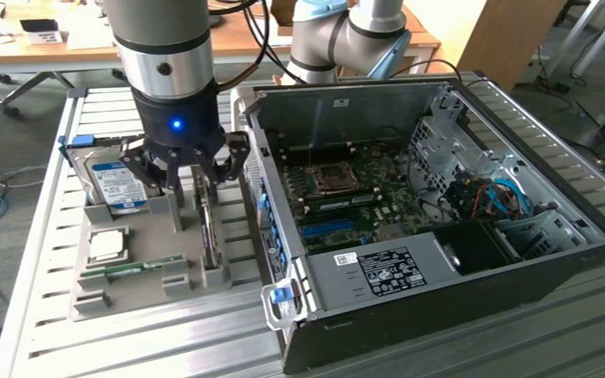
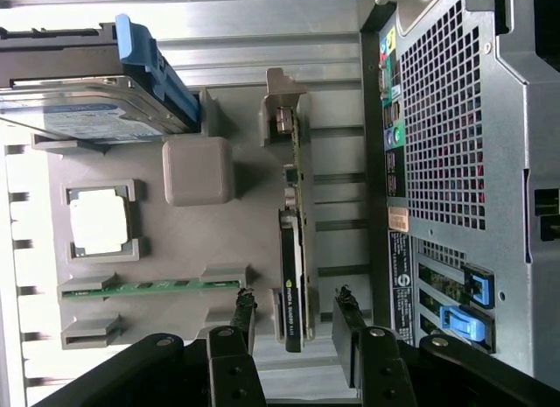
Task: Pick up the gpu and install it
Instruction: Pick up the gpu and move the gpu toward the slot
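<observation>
The gpu stands on its long edge in a slot of the grey holder tray, beside the open computer case. In the wrist view the gpu is a thin dark card with a green board and a silver bracket end. My gripper hangs just above the card. It is open: its fingertips stand either side of the card with a gap on each side, so the gripper straddles it without touching.
On the same tray lie a blue-labelled hard drive, a square processor and a narrow green memory stick. The case's motherboard faces up, and blue latches line its rear. Slatted metal table underneath.
</observation>
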`<state>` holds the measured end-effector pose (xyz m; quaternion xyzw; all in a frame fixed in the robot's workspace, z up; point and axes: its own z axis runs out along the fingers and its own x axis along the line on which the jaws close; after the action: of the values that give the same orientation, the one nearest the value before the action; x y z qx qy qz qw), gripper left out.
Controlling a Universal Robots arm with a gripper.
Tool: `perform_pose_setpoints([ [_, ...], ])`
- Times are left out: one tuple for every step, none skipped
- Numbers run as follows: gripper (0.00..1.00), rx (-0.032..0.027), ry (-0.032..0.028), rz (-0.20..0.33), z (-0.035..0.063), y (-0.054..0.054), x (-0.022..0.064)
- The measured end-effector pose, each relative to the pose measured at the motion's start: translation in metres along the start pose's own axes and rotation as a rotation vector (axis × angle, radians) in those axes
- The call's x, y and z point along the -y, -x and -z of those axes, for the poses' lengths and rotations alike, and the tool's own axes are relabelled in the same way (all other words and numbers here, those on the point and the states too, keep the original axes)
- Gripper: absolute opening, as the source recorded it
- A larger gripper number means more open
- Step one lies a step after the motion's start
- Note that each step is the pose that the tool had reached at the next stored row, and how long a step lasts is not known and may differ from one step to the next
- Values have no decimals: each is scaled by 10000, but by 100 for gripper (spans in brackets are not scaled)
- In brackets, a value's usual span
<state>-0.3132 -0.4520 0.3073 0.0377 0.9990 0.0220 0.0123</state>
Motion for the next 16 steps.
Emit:
perform_pose_setpoints([
  [49,0,0,0,0,3,0],
  [49,-1,-1,-1,0,3,0],
  [49,-1,-1,0,-2,4,0],
  [49,1,1,-1,-6,4,-1],
  [49,1,1,0,-12,4,0],
  [49,0,0,0,-17,4,0],
  [49,0,0,0,-22,4,1],
  [49,0,0,0,-28,4,1],
  [49,0,0,0,-34,4,1],
  [49,-1,0,0,-40,4,2],
  [49,-2,-2,0,-43,3,2],
  [49,-3,-3,0,-44,3,2],
  [49,0,0,0,-48,3,2],
  [49,0,0,0,-48,3,2],
  [49,0,-1,0,-48,3,2],
  [49,-1,0,0,-48,3,2],
])
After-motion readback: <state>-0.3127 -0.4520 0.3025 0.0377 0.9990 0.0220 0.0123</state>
